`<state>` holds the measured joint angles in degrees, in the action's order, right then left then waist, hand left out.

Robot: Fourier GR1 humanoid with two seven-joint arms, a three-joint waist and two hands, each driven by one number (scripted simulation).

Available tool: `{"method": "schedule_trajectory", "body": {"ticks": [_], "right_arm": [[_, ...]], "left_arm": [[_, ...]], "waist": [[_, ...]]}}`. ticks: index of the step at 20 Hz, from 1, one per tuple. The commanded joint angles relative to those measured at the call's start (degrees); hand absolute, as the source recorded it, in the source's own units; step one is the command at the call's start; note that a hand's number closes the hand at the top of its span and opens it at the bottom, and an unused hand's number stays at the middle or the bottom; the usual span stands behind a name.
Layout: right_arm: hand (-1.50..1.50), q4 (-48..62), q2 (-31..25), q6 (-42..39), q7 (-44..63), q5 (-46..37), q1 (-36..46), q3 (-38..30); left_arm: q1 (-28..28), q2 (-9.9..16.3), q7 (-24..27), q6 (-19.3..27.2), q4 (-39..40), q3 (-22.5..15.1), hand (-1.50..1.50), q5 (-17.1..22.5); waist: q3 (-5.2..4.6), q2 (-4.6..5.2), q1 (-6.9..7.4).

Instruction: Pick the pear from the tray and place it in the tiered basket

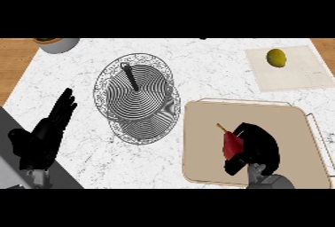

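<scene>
A dark red pear point(230, 144) with a tan stem lies on the beige tray point(207, 133) at the lower right. My right hand point(260, 148) is curled round the pear from its right side, thumb below it and fingers above. The wire tiered basket point(137, 97) stands in the middle of the white marble counter, left of the tray, with a dark centre post. At the lower left my left hand point(44, 133) rests open, fingers pointing up and toward the basket.
A yellow lemon point(276, 57) lies on a pale cutting board point(297, 73) at the upper right. A grey pot point(56, 43) sits at the top left edge. Wooden surface borders the counter on the left and top right.
</scene>
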<state>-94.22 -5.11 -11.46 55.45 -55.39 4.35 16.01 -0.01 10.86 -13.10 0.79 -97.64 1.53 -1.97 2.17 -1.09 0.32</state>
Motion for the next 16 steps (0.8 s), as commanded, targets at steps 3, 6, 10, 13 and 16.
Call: {"method": "schedule_trajectory", "body": {"ticks": [3, 6, 10, 13, 16], "right_arm": [[1.5, -4.09, 0.24, -4.35, -10.3, -1.77, 3.14, 15.19], [1.5, -12.32, 2.27, -2.69, -9.63, -0.37, 0.48, 16.42], [1.5, -23.25, 4.97, -0.6, -5.96, 0.23, 1.96, 14.95], [1.5, -31.67, 5.04, -0.7, -3.63, 0.49, 4.92, 13.61], [1.5, -36.68, 4.26, -4.3, -2.19, -3.62, 9.91, 14.91]], "left_arm": [[5.23, -4.35, 0.9, 2.43, 6.58, -1.98, 0.0, -2.78], [6.75, -4.87, 0.89, 2.8, 6.1, -0.7, 0.0, -3.35], [7.0, -5.31, 1.74, 2.05, 6.46, 0.8, 0.0, -3.0], [8.41, -5.29, 1.98, 1.47, 5.42, 1.98, 0.0, -3.43], [9.58, -5.95, 1.35, 0.33, 3.24, 1.85, 0.0, -3.82]], "waist": [[-2.32, 1.19, 0.99], [-2.27, 0.75, -0.87], [-2.33, 0.61, -2.17], [-2.37, 0.44, -2.04], [-2.42, 0.3, -1.19]]}}
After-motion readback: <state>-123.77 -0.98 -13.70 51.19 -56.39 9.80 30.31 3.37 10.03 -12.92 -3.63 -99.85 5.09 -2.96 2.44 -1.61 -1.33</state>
